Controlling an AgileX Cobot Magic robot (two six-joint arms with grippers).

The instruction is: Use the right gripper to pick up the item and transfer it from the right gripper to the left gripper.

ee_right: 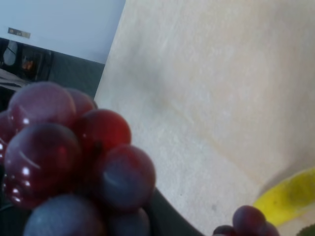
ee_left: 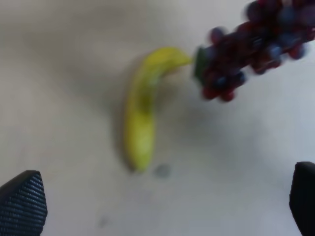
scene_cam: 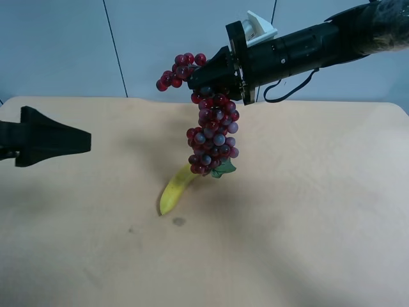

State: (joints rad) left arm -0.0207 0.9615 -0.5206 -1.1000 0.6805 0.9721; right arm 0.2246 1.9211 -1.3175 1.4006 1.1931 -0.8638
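Observation:
The item, a bunch of dark red and purple-blue grapes with a green leaf at its lower end, hangs in the air above the table. My right gripper, on the arm with the white block at the exterior high view's right, is shut on the bunch's upper part. In the right wrist view the grapes fill the near side and hide the jaws. My left gripper hovers at the exterior high view's left, well apart from the bunch. It stands open with nothing between its fingertips. The left wrist view shows the grapes blurred.
A yellow banana lies on the light wooden table just below the hanging bunch; it also shows as the banana and the banana. A small dark spot marks the tabletop near the banana's tip.

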